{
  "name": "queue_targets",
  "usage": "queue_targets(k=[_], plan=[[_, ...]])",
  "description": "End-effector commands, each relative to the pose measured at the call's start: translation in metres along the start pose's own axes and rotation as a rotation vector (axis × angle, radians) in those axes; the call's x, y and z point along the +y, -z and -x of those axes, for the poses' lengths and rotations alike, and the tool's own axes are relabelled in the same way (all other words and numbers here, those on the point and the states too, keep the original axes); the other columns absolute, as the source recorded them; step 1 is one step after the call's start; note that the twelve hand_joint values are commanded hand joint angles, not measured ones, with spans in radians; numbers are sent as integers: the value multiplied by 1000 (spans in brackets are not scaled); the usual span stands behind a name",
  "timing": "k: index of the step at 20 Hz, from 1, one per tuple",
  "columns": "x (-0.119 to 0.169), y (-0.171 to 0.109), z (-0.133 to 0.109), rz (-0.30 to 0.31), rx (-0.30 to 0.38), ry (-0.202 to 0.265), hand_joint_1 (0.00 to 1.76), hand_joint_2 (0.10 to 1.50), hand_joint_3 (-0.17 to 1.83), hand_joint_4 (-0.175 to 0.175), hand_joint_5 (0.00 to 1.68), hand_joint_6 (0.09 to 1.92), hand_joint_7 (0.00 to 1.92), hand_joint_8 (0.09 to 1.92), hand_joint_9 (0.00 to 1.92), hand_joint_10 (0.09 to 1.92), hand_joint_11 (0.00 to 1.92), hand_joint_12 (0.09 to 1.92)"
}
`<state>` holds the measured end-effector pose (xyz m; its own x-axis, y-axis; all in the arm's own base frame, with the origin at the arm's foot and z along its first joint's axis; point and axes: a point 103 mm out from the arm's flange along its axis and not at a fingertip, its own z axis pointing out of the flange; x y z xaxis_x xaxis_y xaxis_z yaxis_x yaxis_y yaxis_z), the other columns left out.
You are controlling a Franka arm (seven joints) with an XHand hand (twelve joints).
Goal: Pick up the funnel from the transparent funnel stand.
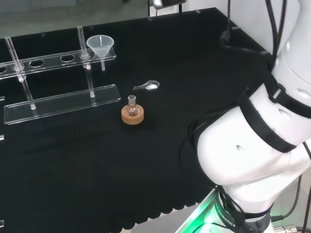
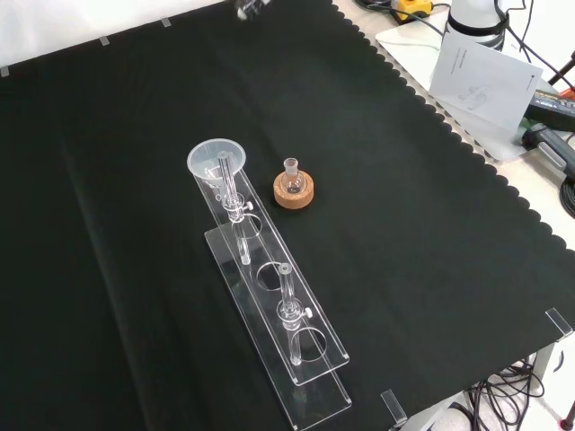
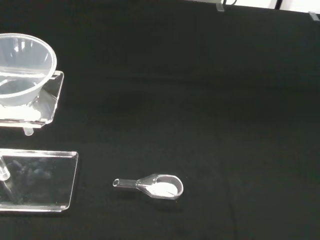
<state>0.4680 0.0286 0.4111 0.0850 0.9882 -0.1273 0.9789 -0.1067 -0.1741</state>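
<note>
A clear plastic funnel (image 1: 100,46) sits in the end hole of the transparent funnel stand (image 1: 63,102), its stem hanging below the upper shelf. In the front view the funnel (image 2: 216,162) is at the far end of the stand (image 2: 310,373), which runs toward the near edge of the cloth. The wrist view looks down on the funnel's (image 3: 20,70) wide mouth, the upper shelf (image 3: 50,100) and the stand's base plate (image 3: 37,175) from some way off.
A small round flask on a cork ring (image 1: 132,114) stands right of the stand in the head view. A small glass scoop with white powder (image 1: 147,86) lies beyond it, and the scoop (image 3: 155,186) appears in the wrist view. The arm's white links (image 1: 252,141) stand at the right.
</note>
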Motion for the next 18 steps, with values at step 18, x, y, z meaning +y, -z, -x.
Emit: queue_targets(k=[18], plan=[[65, -56, -99, -221, -63, 134, 412, 795, 160, 14, 217, 87, 4, 570, 217, 728, 221, 1490]])
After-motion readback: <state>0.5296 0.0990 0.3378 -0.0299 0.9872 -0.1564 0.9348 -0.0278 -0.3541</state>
